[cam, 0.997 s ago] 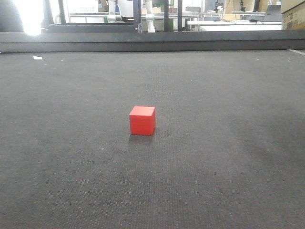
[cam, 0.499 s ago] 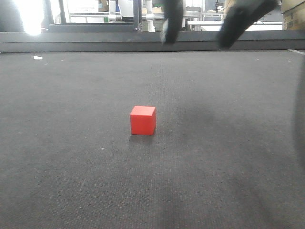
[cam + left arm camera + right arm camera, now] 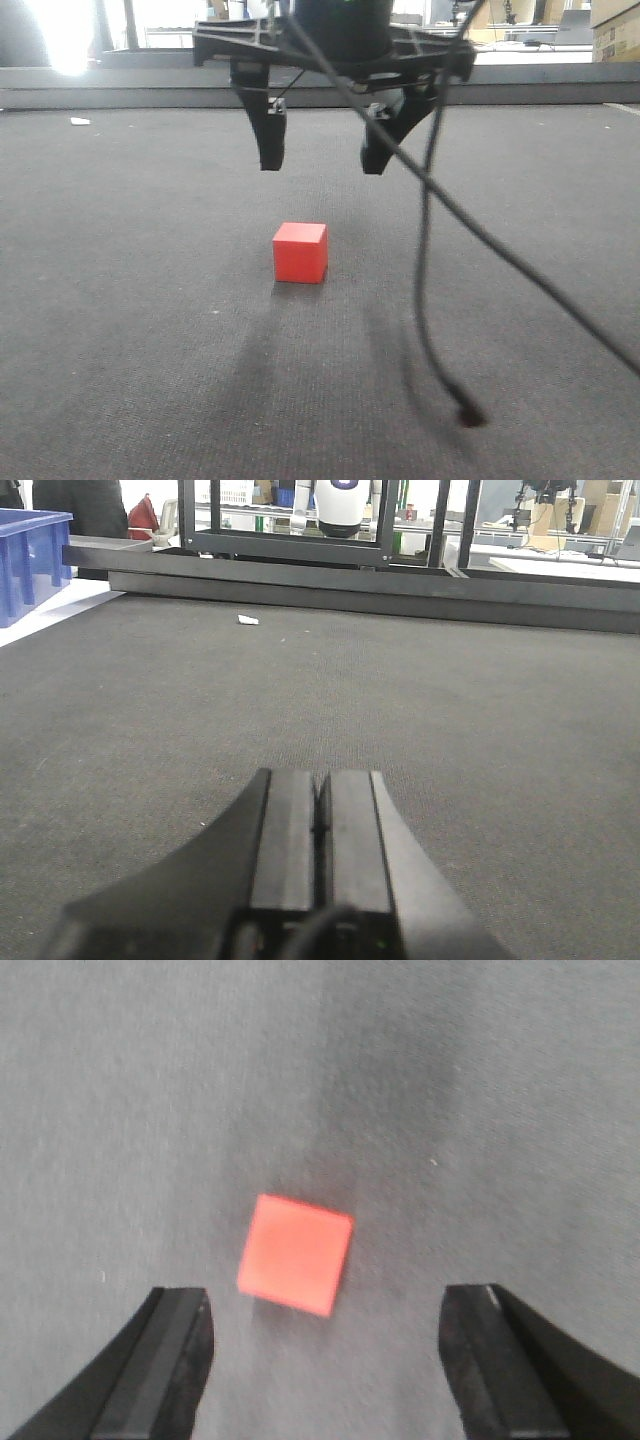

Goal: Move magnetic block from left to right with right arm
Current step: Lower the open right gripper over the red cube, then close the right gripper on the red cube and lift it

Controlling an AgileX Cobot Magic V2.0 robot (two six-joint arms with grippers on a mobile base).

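right end effector [image 3: 321,166] spread, now lowered above magnetic block [image 3: 300,253]; block unmoved.

Blue bin [image 3: 30,560] beside dark mat [image 3: 450,700].

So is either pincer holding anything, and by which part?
Nothing is held. The right pincer hangs open above the red cube; the left pincer is shut, empty.
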